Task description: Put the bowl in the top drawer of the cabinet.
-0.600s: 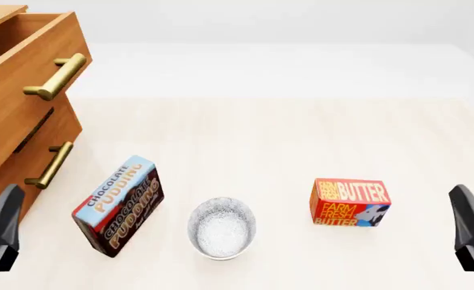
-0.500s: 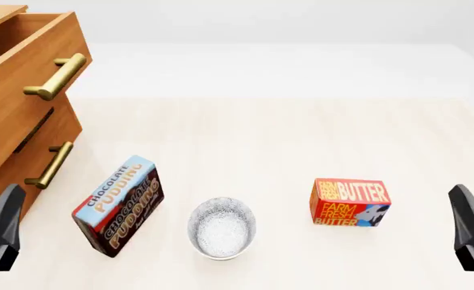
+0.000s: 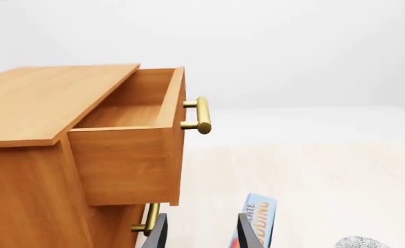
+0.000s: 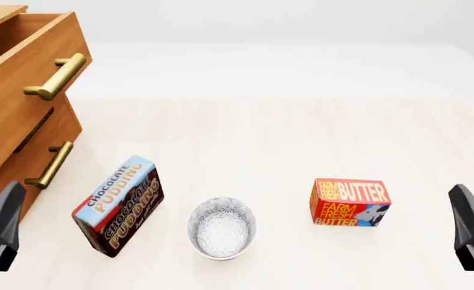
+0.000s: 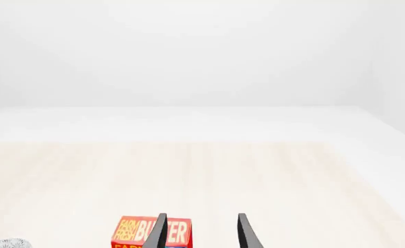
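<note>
The bowl (image 4: 222, 228), small and blue-grey speckled, stands on the table near the front between two boxes; its rim just shows in the left wrist view (image 3: 361, 243) and the right wrist view (image 5: 6, 244). The cabinet (image 4: 3, 163) is at the far left, and its top drawer (image 4: 27, 90) is pulled out, empty inside (image 3: 130, 106). My left gripper (image 4: 7, 211) hovers open beside the cabinet's lower front, left of the bowl, its fingers (image 3: 159, 233) apart. My right gripper (image 4: 463, 211) stands open at the right edge, holding nothing.
A chocolate pudding box (image 4: 118, 205) lies just left of the bowl and an orange butter box (image 4: 350, 202) to its right. The lower drawer is shut, and its brass handle (image 4: 49, 165) sticks out near my left gripper.
</note>
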Tool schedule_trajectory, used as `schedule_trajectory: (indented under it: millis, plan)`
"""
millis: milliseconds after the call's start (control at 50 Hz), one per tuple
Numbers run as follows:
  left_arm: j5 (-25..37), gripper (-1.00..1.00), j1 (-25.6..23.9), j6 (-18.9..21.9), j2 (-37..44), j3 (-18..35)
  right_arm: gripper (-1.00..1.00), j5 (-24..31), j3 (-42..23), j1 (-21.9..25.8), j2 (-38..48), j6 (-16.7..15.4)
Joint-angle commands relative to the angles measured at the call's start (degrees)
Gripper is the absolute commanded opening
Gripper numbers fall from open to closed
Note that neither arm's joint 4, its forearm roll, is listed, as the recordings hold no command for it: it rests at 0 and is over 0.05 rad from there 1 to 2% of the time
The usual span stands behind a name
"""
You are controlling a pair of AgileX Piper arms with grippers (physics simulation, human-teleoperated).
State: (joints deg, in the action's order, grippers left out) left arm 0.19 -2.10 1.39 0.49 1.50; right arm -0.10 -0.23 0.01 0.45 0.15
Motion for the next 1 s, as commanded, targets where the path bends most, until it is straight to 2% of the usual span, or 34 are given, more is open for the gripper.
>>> schedule_trajectory:
  millis: [20, 200, 440, 500, 1000]
  plan:
    - [2.54, 1.0, -1.88, 0.29, -0.24, 3.15, 1.0, 0.0, -0.01, 0.01, 0.02, 0.0]
    - [4.13, 1.0, -3.29, -0.15, 0.26, 6.97, 1.0, 0.0, -0.01, 0.02, 0.03, 0.0]
    - [5.68, 1.0, -4.75, 1.8, 1.92, 12.64, 1.0, -0.01, -0.01, 0.03, 0.04, -0.02]
    - [6.6, 1.0, -6.25, 3.79, 1.71, 14.54, 1.0, -0.01, -0.01, 0.03, 0.03, -0.03]
    - [13.77, 1.0, -10.13, 9.64, 8.04, 29.31, 1.0, -0.01, -0.01, 0.07, 0.04, -0.03]
